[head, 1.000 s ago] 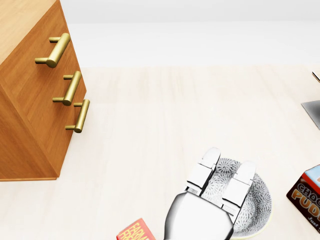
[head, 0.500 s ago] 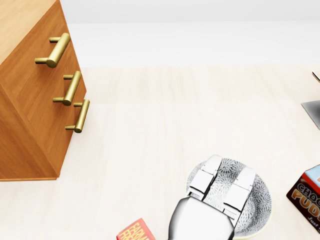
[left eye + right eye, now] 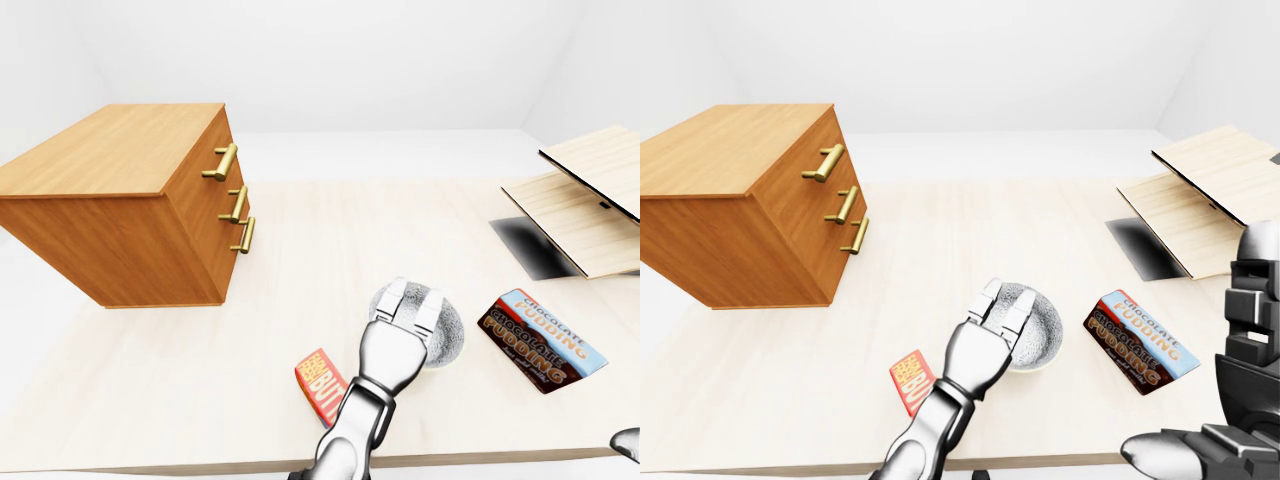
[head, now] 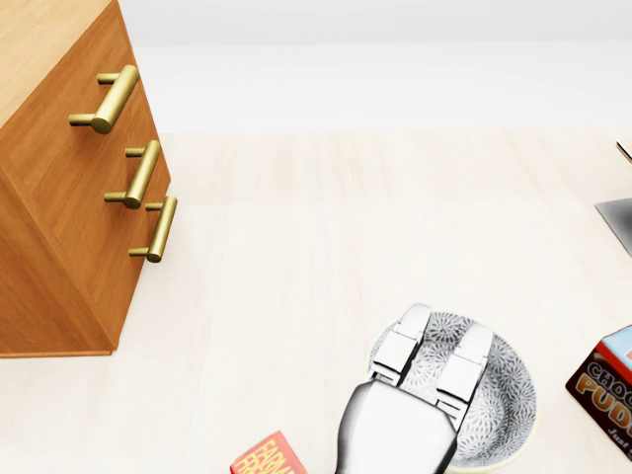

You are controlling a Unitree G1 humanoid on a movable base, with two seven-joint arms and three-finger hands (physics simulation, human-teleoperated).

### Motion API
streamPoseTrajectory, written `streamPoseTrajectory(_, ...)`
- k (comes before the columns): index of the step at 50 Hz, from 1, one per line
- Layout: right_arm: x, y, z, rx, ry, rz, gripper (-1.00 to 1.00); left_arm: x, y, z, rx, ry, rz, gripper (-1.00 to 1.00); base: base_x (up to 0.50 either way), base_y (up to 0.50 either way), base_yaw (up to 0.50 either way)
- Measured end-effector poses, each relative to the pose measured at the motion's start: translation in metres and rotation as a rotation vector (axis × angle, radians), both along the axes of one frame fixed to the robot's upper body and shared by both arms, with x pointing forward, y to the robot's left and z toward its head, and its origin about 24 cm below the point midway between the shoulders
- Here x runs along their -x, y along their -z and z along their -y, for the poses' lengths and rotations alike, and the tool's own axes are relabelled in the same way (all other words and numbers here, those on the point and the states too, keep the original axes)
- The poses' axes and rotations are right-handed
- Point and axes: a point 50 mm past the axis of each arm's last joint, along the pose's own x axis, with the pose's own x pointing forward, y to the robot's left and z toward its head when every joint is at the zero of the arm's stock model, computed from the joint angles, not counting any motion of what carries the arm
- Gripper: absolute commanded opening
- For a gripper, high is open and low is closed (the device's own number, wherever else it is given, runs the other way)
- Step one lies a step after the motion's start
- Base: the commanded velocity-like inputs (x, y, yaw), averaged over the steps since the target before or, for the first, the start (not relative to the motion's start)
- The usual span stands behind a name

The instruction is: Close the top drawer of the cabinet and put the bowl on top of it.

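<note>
In the left-eye view, all drawers of the cabinet appear flush. In the head view, the left hand is laid over the bowl, fingers straight and apart, not yet gripping. In the right-eye view, the right hand is kept aside, its grip unclear. A closing grasp on the rim is judged next.

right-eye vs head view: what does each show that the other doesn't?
Right-eye only: the right hand at lower right, the cabinet's whole top, the full chocolate pudding box, and the tilted pale wood panels at right.

Head view only: nothing extra. It is a tighter look at the drawer handles and the bowl's pattern.

Both: cabinet with all three drawers flush, left hand with fingers over the bowl, red box, table.
</note>
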Motion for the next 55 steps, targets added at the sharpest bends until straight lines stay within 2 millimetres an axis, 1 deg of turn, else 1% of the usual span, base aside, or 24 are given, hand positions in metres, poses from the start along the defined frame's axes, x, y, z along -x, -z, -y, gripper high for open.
streamPoseTrajectory(30, 0.001, -0.001, 0.001, -0.005, -0.002, 0.005, 1.00, -0.007, 0.013, 0.008, -0.005, -0.009, -0.027, 1.00, 0.00, 0.00, 0.00)
streamPoseTrajectory(55, 0.002, -0.002, 0.002, -0.006, -0.004, 0.006, 1.00, -0.014, 0.030, 0.011, -0.007, -0.027, -0.067, 1.00, 0.00, 0.00, 0.00)
